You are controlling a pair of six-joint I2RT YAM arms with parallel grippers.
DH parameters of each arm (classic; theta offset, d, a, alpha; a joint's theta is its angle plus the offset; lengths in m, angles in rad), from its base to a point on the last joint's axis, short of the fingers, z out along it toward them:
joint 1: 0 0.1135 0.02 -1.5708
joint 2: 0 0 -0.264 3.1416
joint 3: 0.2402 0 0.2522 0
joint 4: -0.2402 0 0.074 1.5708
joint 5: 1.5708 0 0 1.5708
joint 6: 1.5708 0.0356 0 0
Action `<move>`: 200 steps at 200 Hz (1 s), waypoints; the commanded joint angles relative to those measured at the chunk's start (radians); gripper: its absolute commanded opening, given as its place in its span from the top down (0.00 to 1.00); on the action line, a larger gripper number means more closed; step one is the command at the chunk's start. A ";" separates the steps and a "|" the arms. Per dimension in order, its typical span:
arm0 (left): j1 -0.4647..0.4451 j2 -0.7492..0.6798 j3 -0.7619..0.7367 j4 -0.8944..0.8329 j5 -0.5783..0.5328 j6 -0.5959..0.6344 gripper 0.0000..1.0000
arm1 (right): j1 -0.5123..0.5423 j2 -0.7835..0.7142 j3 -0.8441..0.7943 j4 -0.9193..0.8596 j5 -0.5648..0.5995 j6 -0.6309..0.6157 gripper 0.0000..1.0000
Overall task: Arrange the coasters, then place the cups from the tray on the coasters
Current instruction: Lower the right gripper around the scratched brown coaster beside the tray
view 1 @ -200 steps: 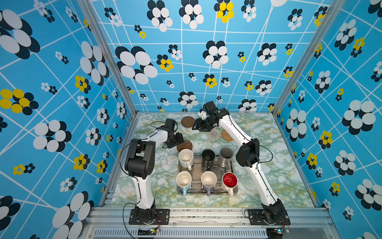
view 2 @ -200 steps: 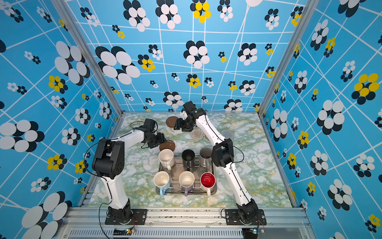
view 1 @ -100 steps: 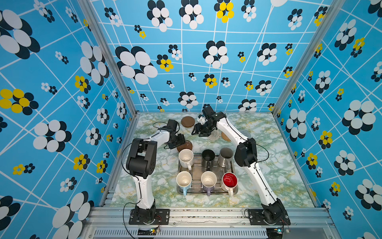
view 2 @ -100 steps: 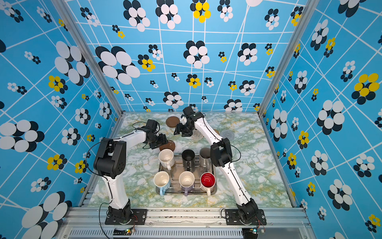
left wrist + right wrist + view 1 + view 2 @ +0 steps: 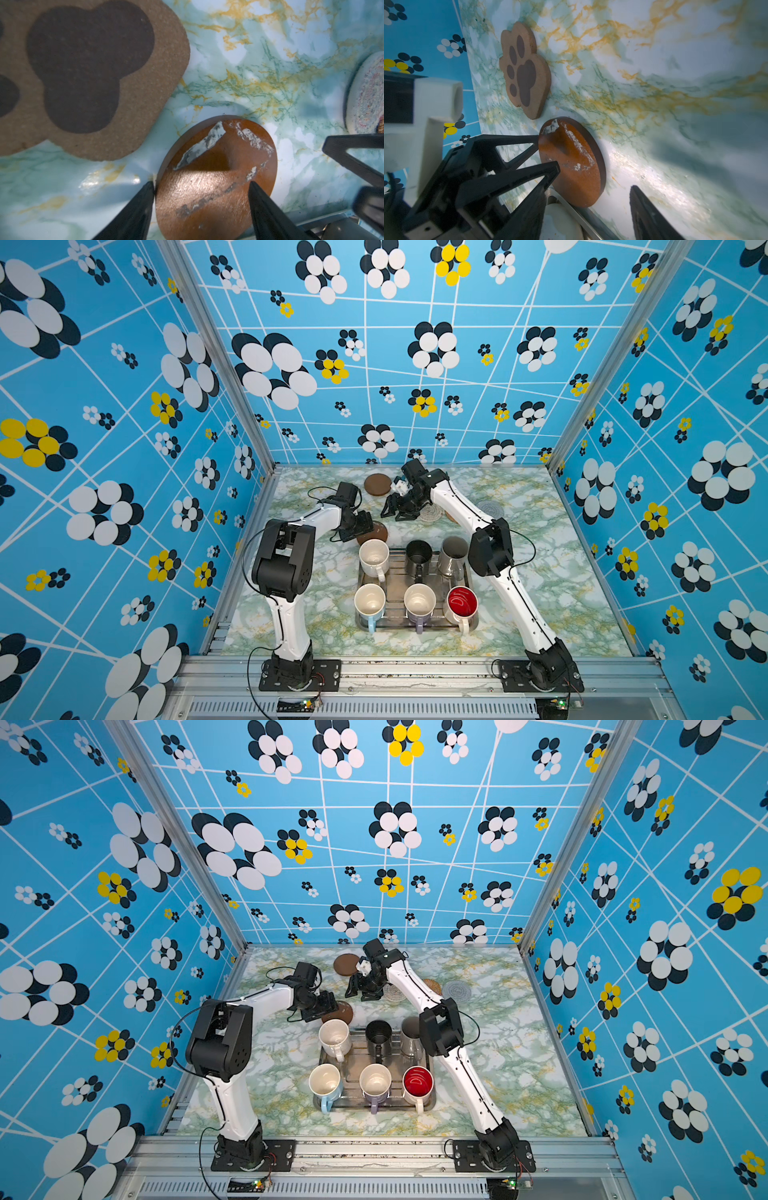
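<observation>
Left wrist view: brown disc coaster (image 5: 216, 178) lies flat on the counter (image 5: 270, 62), directly below the left gripper (image 5: 202, 185). The gripper is spread and pinches nothing. One tip sits at the disc's rim, the other over its top face, so the jaws do not span the disc. The disc is round, so there is no long axis to line up with. What matters is that it lies flat and offers only a thin edge.

Paw coaster (image 5: 93, 83) is just beside it, with a strip of counter showing between them. In both top views the disc sits just off the far left corner of the tray (image 5: 436, 589), near the white speckled mug (image 5: 374, 558). The right wrist view puts its edge just beside the tray rim; touching or not cannot be told.

The left arm is clearly the nearer one. Right gripper (image 5: 397, 512) hangs further back toward the middle, near the crochet coaster (image 5: 432, 512), also spread and empty.

Judgement: this is the arranging step, and the disc is the left arm's job. The next move likely needs either wider jaws to straddle the rim, or a slide away from the tray with one tip as pusher. Risk: shoving the disc onto the tray rim or into the paw coaster.
</observation>
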 commanded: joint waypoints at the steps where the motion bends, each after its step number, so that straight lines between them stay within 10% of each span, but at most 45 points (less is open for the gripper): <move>1: -0.009 -0.009 -0.031 -0.027 0.014 -0.017 0.28 | 0.002 0.030 -0.011 -0.017 -0.028 0.003 0.36; 128: -0.020 0.041 -0.015 0.000 0.054 -0.045 0.37 | 0.011 0.055 -0.023 -0.049 -0.069 -0.005 0.61; 200: -0.026 0.063 0.002 -0.003 0.057 -0.049 0.38 | 0.011 0.055 -0.055 -0.073 -0.052 -0.032 0.58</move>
